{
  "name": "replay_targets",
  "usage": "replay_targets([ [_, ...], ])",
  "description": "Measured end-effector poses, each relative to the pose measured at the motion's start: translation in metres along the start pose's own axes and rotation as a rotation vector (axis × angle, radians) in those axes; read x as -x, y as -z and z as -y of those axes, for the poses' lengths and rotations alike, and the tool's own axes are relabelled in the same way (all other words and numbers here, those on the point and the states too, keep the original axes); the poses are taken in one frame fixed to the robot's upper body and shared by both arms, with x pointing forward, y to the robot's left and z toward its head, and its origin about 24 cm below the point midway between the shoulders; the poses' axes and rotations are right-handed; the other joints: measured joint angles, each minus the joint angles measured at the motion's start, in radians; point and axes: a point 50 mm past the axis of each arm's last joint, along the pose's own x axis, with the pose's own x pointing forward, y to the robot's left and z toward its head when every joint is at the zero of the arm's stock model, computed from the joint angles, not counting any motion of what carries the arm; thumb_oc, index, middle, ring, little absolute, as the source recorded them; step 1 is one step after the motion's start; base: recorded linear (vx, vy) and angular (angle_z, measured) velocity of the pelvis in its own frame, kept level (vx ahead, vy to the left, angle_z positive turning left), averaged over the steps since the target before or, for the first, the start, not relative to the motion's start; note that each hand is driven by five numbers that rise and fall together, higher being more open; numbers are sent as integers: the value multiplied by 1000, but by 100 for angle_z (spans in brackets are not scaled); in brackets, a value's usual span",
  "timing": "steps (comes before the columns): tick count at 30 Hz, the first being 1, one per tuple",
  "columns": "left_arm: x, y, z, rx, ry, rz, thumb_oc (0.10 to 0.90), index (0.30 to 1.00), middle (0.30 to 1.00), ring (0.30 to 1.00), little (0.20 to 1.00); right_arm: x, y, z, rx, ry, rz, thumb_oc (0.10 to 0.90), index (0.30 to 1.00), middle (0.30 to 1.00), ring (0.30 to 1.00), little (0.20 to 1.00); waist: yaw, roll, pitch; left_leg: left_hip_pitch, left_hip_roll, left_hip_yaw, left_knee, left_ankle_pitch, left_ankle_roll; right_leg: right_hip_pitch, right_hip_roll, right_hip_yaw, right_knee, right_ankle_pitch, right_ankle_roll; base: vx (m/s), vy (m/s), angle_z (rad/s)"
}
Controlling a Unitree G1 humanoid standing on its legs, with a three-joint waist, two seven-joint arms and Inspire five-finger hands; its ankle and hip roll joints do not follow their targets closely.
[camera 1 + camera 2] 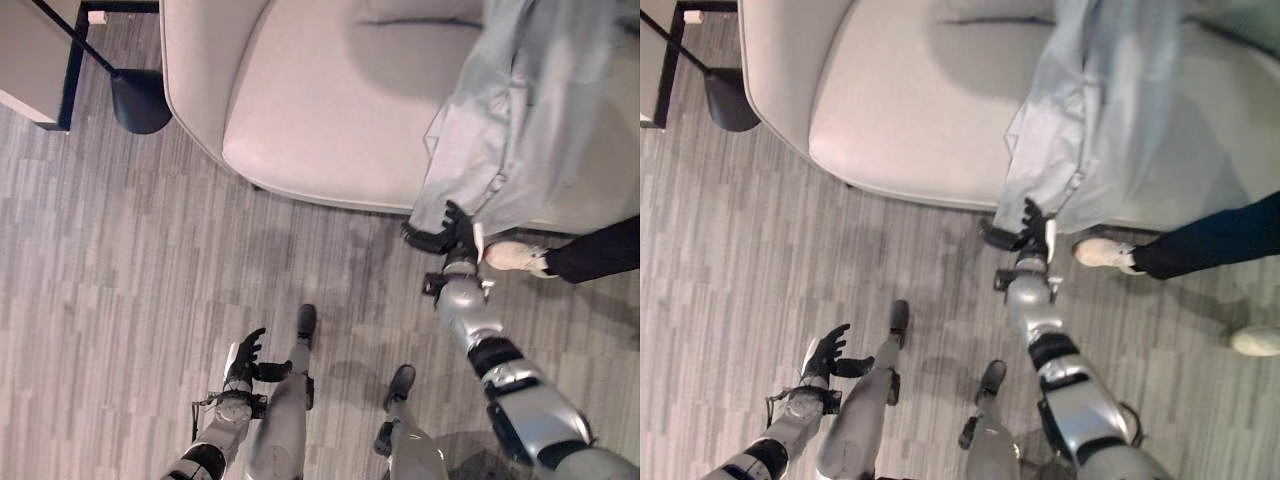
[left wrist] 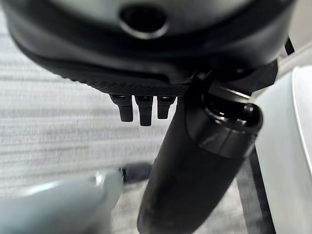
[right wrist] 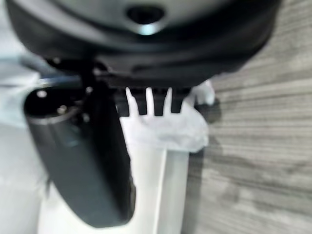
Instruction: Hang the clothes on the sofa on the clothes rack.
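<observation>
a pale grey garment [image 1: 530, 110] hangs over the right part of the light sofa [image 1: 330, 110], its lower hem reaching down past the sofa's front edge toward the wooden floor [image 1: 130, 260]. the right robot hand [image 1: 447, 232] is raised just under that hem, touching the cloth at its lowest corner; whether its fingers pinch the fabric or only brush it, i cannot tell. the left robot hand [image 1: 245, 358] hangs low over the floor, well apart from the garment, fingers loosely spread and holding nothing. a person's shoe [image 1: 515, 257] and dark trouser leg [image 1: 600, 250] stand just beside the right robot hand. a black lamp base [image 1: 140, 100] rests on the floor left of the sofa.
</observation>
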Motion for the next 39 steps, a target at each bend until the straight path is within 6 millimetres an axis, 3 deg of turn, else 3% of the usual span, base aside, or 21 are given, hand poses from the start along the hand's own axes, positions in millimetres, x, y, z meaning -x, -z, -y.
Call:
replay_targets([
  [3, 5, 15, 3, -6, -9, -63, 800, 900, 900, 900, 900, 43, 41, 7, 44, -29, -34, 800, 900, 900, 900, 900, 2, -17, -23, 86, -25, -7, -18, -5, 8, 88, -22, -16, -1, -5, 7, 95, 1, 15],
  [5, 14, 36, -1, -57, -15, -127, 800, 900, 900, 900, 900, 62, 71, 9, 143, -77, -111, 800, 900, 900, 900, 900, -5, -33, -127, 95, -32, -1, -27, -7, 10, 90, -32, -7, -1, -18, 11, 106, 21, -3],
  [10, 21, 49, 0, -105, -3, -165, 800, 900, 900, 900, 900, 69, 76, 17, 330, -154, -67, 800, 900, 900, 900, 900, -3, -27, -181, 141, -35, -2, -30, -12, 14, 143, -33, -20, -1, -17, 15, 68, 51, 5],
  [14, 31, 68, -8, -142, -18, -231, 800, 900, 900, 900, 900, 84, 84, 8, 413, -274, -53, 800, 900, 900, 900, 900, 3, -53, -281, 168, -46, 0, -26, -26, 14, 177, -48, -46, -1, -33, 3, 86, 213, 19],
  [15, 29, 68, -6, -159, -9, -247, 800, 900, 900, 900, 900, 97, 87, 13, 411, -289, -62, 800, 900, 900, 900, 900, -3, -60, -281, 152, -105, 9, 135, -117, 98, 244, -106, -84, 19, -36, 15, 93, 508, 34],
  [16, 36, 80, -3, -159, -6, -296, 800, 900, 900, 900, 900, 106, 93, 15, 435, -319, -73, 800, 900, 900, 900, 900, -5, -45, -313, 157, -119, 22, 198, -175, 83, 271, -120, -84, 72, -46, 1, 57, 409, 35],
  [17, 40, 86, -4, -176, -4, -319, 800, 900, 900, 900, 900, 114, 101, 10, 428, -334, -101, 800, 900, 900, 900, 900, -8, -41, -359, 182, -135, 29, 178, -186, 82, 262, -142, -88, 108, -30, -30, 34, 451, 9],
  [18, 41, 88, -5, -199, 4, -323, 800, 900, 900, 900, 900, 118, 102, 5, 423, -347, -105, 800, 900, 900, 900, 900, -21, -50, -379, 197, -158, 34, 196, -205, 103, 235, -178, -84, 174, -30, -31, -1, 321, 31],
  [19, 45, 94, -4, -215, 17, -344, 800, 900, 900, 900, 900, 118, 101, 2, 429, -360, -95, 800, 900, 900, 900, 900, -34, -27, -384, 203, -152, 34, 221, -223, 133, 229, -193, -84, 258, -37, -32, 2, 331, 29],
  [21, 50, 100, -9, -245, 18, -362, 800, 900, 900, 900, 900, 120, 107, -10, 426, -386, -121, 800, 900, 900, 900, 900, -21, -25, -404, 275, -177, 67, 114, -220, 129, 142, -250, -53, 417, -1, -63, 23, 321, -22],
  [22, 52, 103, -13, -257, 18, -372, 800, 900, 900, 900, 900, 116, 104, -19, 428, -408, -103, 800, 900, 900, 900, 900, -28, -12, -402, 318, -180, 61, 67, -203, 154, 100, -263, -47, 504, 40, -81, 55, 311, -28],
  [23, 52, 104, -14, -265, 22, -378, 800, 900, 900, 900, 900, 114, 101, -24, 419, -415, -90, 800, 900, 900, 900, 900, -42, 22, -383, 340, -181, 24, 44, -135, 196, 44, -238, 19, 614, -2, -44, 68, 261, 24],
  [24, 52, 105, -15, -264, 17, -388, 800, 900, 900, 900, 900, 117, 101, -28, 409, -424, -95, 800, 900, 900, 900, 900, -55, 30, -376, 354, -187, -3, 28, -129, 196, 6, -167, 110, 661, -90, -17, 74, 193, 56],
  [26, 54, 108, -17, -249, 3, -409, 800, 900, 900, 900, 900, 120, 104, -30, 413, -439, -101, 800, 900, 900, 900, 900, -64, 59, -350, 373, -185, -37, -1, -118, 172, -50, 5, 192, 672, -209, -43, 54, 73, 65],
  [27, 59, 114, -16, -246, 7, -431, 800, 900, 900, 900, 900, 120, 105, -29, 422, -444, -103, 800, 900, 900, 900, 900, -65, 57, -342, 388, -186, -35, -19, -133, 133, -75, 85, 154, 630, -232, -79, 24, 0, 59],
  [28, 62, 117, -16, -250, 7, -448, 800, 900, 900, 900, 900, 121, 107, -29, 432, -451, -112, 800, 900, 900, 900, 900, -71, 37, -326, 389, -187, 25, 4, -217, 1, -88, 133, 115, 546, -217, -141, 16, -11, 71],
  [29, 64, 122, -23, -256, -5, -473, 800, 900, 900, 900, 900, 121, 106, -33, 431, -465, -105, 800, 900, 900, 900, 900, -76, -15, -301, 345, -213, 53, 148, -276, 63, -106, 134, 112, 505, -211, -146, 40, -18, 70],
  [30, 65, 124, -31, -260, -17, -487, 800, 900, 900, 900, 900, 120, 103, -31, 433, -467, -88, 800, 900, 900, 900, 900, -89, -17, -291, 301, -168, 29, 263, -277, 127, -140, 161, 113, 522, -215, -130, 63, -17, 45],
  [31, 73, 133, -36, -240, -40, -540, 800, 900, 900, 900, 900, 119, 106, -32, 444, -479, -101, 800, 900, 900, 900, 900, -71, -52, -290, 323, -202, 42, 228, -289, 145, -175, 196, 176, 474, -208, -123, 86, -21, 29],
  [33, 81, 141, -39, -229, -49, -577, 800, 900, 900, 900, 900, 117, 108, -26, 456, -464, -115, 800, 900, 900, 900, 900, -72, -45, -288, 367, -212, 40, 153, -256, 153, -157, 222, 174, 412, -184, -150, 81, -51, 12],
  [39, 99, 154, -14, -154, -7, -632, 800, 900, 900, 900, 900, 112, 114, 0, 492, -386, -153, 800, 900, 900, 900, 900, -58, 24, -302, 437, -217, -12, 84, -241, 91, -57, 282, 184, 289, -159, -208, 98, -53, 19],
])
